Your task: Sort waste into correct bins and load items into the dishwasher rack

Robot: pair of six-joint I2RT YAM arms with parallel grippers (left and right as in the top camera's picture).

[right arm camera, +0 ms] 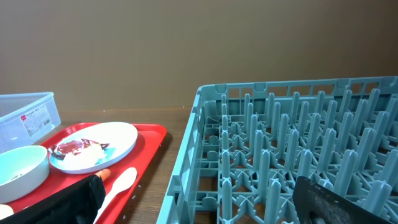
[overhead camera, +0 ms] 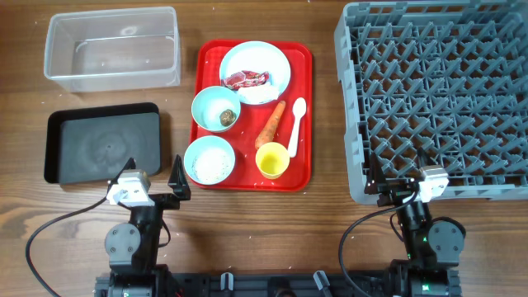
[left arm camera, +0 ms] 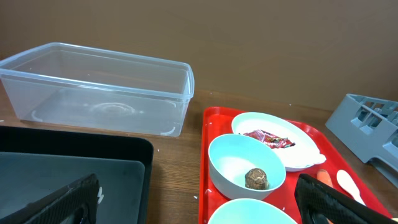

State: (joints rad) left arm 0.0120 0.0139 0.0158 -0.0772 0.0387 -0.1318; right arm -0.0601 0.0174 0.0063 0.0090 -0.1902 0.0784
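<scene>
On the red tray [overhead camera: 250, 115] are a pale-blue plate [overhead camera: 276, 62] holding the red-and-white wrapper [overhead camera: 247, 79], a bowl [overhead camera: 202, 103] with the brown lump [overhead camera: 224, 117], a bowl [overhead camera: 191, 153] of rice [overhead camera: 211, 165], the carrot [overhead camera: 271, 124], the white spoon [overhead camera: 296, 124] and the yellow cup [overhead camera: 271, 160]. The clear tub [overhead camera: 111, 78] and black tray [overhead camera: 103, 144] lie to the left, the grey rack [overhead camera: 437, 99] to the right. My left gripper [overhead camera: 154, 172] is open and empty between black tray and red tray [left arm camera: 196, 208]. My right gripper [overhead camera: 398, 177] is open and empty at the rack's front-left corner [right arm camera: 199, 205].
The left wrist view shows the tub [left arm camera: 99, 93], black tray [left arm camera: 62, 174], lump bowl [left arm camera: 224, 158] and plate [left arm camera: 298, 146]. The right wrist view shows the rack's pegs [right arm camera: 280, 137], the spoon [right arm camera: 118, 183] and the plate [right arm camera: 118, 140]. Bare wooden table lies along the front.
</scene>
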